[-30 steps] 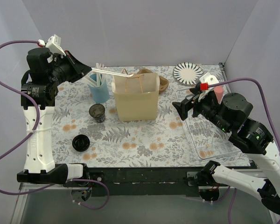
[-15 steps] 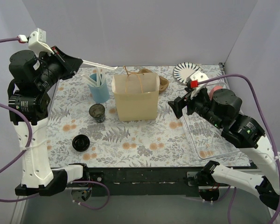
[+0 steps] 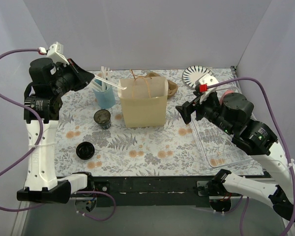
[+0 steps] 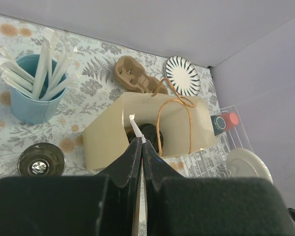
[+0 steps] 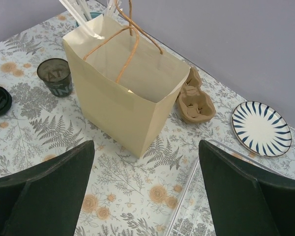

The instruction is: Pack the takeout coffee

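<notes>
A small dark coffee cup (image 3: 102, 118) stands open on the table left of the tan paper bag (image 3: 142, 105); it also shows in the left wrist view (image 4: 41, 160) and the right wrist view (image 5: 55, 76). A second dark round cup (image 4: 155, 135) sits inside the bag (image 4: 105, 140). My left gripper (image 3: 92, 77) is shut on a white utensil (image 3: 113, 82) whose tip hangs at the bag's left rim; in the left wrist view the gripper (image 4: 140, 141) holds the utensil (image 4: 135, 127) above the bag's mouth. My right gripper (image 3: 183, 113) is open and empty, right of the bag (image 5: 123, 98).
A blue cup of white utensils (image 3: 105, 96) stands behind the dark cup. A flat black lid (image 3: 85, 150) lies at the front left. A cardboard cup carrier (image 3: 171, 87) and a striped plate (image 3: 196, 76) sit behind the bag. A clear tray (image 3: 226, 145) lies under my right arm.
My left gripper swung up and back to the left with the utensil, then came down and right, bringing its tip to the bag's left rim. My right gripper shifted slightly left.
</notes>
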Controlling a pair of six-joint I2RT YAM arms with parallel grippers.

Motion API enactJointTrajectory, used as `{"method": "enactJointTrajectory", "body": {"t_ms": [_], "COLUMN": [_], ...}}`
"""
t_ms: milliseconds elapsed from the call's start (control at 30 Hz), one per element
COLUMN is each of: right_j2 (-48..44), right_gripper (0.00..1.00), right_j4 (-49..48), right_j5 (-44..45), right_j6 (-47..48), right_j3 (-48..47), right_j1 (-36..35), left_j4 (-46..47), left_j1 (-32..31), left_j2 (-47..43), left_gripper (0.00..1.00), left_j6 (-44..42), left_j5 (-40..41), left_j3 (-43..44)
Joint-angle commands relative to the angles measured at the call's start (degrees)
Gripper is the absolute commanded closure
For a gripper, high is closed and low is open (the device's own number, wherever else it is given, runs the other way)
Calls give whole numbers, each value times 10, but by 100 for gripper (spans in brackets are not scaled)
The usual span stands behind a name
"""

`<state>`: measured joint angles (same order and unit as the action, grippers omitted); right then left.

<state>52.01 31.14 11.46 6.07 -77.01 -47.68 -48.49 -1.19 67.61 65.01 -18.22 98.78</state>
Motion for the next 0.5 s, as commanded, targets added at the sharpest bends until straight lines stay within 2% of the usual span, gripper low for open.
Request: {"method": "enactJointTrajectory", "body": {"t_ms": [0, 233, 433, 467], "right_j2": [-22, -51, -49, -48], "right_gripper": [6, 6, 5, 5], "right_j4": [-41, -56, -56, -55], "right_j5": [6, 22, 22, 22], "right_j6": [-1, -2, 9, 9], "right_j3": [9, 43, 48, 47], "right_j1": [0, 0, 0, 0], "left_j4": [54, 178, 216, 214], "left_j1": [2, -6, -67, -72], "left_j2": [21, 51, 92, 105], "left_gripper": [100, 100, 100, 96], "left_j6": [31, 147, 165, 162], "left_j5": [-49, -126, -125, -115], "left_j3": [-31, -123, -147, -145]}}
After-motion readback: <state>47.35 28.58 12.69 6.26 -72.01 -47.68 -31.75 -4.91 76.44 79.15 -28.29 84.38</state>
